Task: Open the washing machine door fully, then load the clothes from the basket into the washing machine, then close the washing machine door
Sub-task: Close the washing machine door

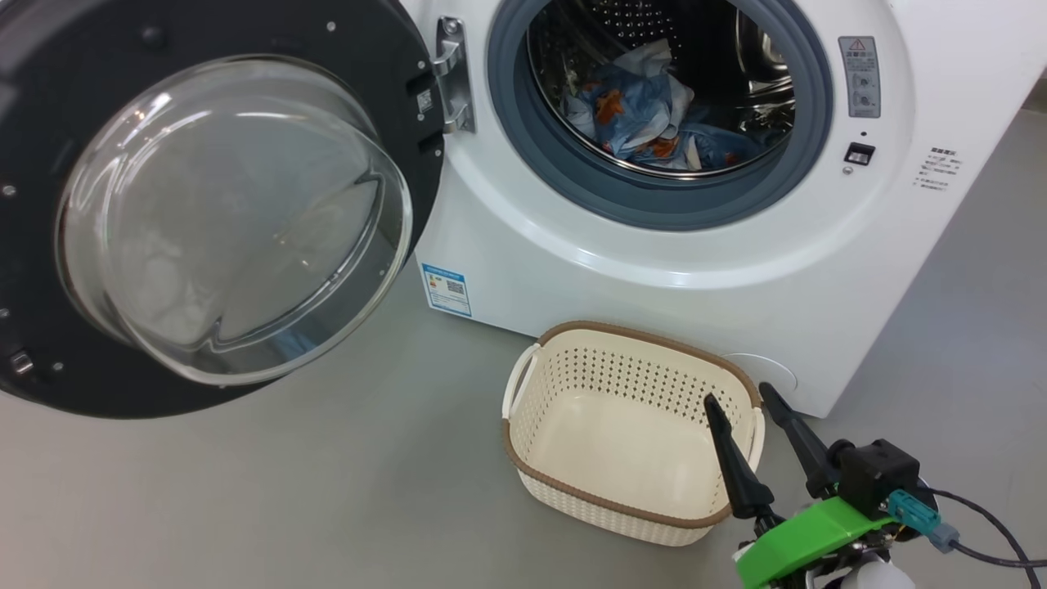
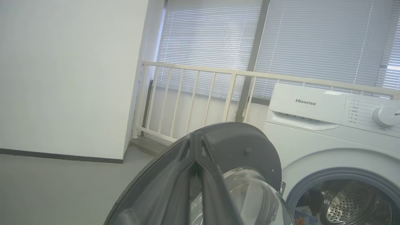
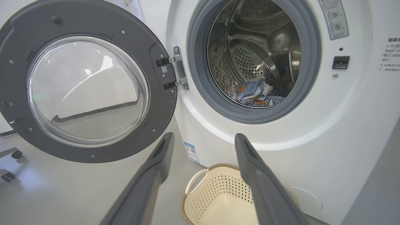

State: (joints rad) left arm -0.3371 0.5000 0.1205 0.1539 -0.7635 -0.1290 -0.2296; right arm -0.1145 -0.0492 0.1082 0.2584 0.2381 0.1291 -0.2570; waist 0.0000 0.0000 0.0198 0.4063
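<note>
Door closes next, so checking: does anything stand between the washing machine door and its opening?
Nothing visible blocks the washing machine door. The clothes lie inside the drum, behind the gasket; the basket sits on the floor below it, and the right gripper hovers over the basket.

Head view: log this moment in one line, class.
round black glass-windowed washing machine door: open | blue printed garments: in steel drum | cream perforated plastic basket: empty | left fingers: shut | right fingers: open

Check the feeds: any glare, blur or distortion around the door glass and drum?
Head view: pale reflections wash over the door glass; the clothes in the drum are sharp. Right wrist view: wide-angle lens curves the washing machine front. Left wrist view: the left gripper looms large and soft; bright blinds behind.
</note>
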